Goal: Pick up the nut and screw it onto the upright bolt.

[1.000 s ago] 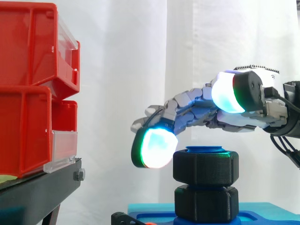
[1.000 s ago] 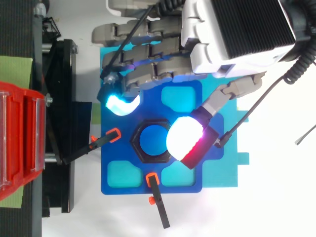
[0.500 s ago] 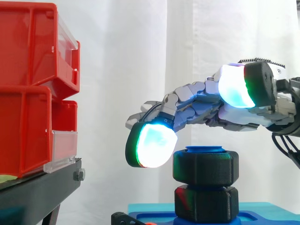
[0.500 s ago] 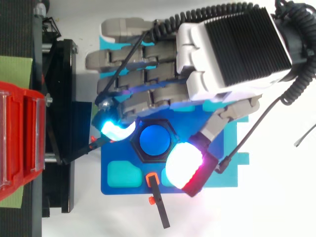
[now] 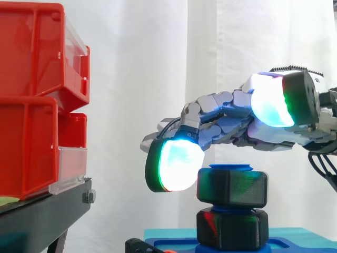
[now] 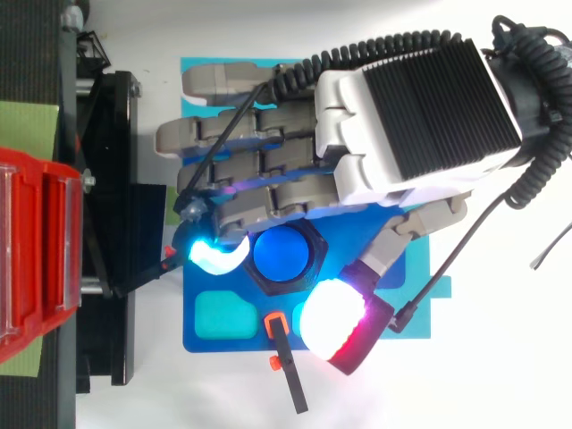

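Red bins (image 5: 31,100) sit on the black stand (image 5: 42,216), far left. The hand (image 6: 411,116) hovers palm-down with its fingers loosely extended, gripping nothing. One glowing fingertip (image 5: 179,164) is just left of the nut (image 5: 232,187). The nut sits on the upright blue bolt (image 6: 281,254), above a lower black hex piece (image 5: 231,227) on the blue base plate (image 6: 232,341).

I could read no writing, number or sign anywhere: the clear label holders (image 5: 71,167) on the red bins (image 5: 31,105) at the left of the frame and the black nut (image 5: 232,187) showed nothing legible.
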Motion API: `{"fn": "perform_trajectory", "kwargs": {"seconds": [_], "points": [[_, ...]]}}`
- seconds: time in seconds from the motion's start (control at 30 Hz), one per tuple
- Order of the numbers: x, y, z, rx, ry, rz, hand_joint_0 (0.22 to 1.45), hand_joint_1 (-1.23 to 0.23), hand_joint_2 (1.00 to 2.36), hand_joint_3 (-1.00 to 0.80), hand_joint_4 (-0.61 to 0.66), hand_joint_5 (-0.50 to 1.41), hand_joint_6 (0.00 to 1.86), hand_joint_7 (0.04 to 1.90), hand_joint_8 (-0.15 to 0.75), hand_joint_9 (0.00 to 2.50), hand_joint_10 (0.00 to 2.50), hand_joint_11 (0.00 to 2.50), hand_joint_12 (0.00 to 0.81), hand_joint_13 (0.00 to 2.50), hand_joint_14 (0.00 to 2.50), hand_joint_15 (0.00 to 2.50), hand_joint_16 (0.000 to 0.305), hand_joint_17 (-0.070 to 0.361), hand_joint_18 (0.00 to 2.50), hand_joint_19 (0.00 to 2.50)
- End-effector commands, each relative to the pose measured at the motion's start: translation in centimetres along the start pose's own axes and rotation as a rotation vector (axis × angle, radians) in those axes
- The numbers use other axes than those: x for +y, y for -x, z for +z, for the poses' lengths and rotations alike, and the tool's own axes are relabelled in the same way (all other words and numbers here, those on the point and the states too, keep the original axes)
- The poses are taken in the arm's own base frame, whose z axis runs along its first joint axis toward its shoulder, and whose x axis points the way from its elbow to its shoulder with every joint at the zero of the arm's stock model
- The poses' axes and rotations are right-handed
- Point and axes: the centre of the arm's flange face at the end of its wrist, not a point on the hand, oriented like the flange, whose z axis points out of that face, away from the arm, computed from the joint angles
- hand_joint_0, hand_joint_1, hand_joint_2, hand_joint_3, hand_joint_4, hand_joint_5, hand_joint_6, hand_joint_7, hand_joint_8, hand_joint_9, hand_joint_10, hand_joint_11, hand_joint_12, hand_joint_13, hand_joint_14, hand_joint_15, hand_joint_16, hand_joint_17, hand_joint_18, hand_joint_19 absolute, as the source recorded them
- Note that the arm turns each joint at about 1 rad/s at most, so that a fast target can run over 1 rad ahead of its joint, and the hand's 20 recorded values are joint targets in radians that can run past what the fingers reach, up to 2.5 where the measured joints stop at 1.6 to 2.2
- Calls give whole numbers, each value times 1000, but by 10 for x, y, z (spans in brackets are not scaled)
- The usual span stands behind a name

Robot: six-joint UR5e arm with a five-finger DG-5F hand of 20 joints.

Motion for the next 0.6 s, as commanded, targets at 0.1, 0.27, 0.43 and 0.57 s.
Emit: {"fn": "perform_trajectory", "kwargs": {"seconds": [0.1, 0.27, 0.43, 0.57], "points": [[-7, 3, -4, 0, -11, -2, 489, -203, 1000, -500, 268, -59, 504, 1083, 242, 614, 0, 0, 286, 251, 0, 0, 34, 76, 0, 0], [-14, 4, -8, -2, -18, -5, 494, -225, 1000, -500, 264, -48, 504, 1113, 243, 637, 0, 0, 284, 272, 0, 0, 33, 74, 0, 0], [-16, 6, -10, -3, -21, -6, 497, -244, 1000, -500, 250, -40, 504, 1147, 243, 659, 0, 0, 278, 288, 0, 0, 32, 72, 0, 0], [-18, 7, -11, -4, -24, -6, 500, -251, 1000, -500, 234, -30, 504, 1202, 243, 675, 0, 0, 277, 292, 0, 0, 31, 71, 0, 0]]}}
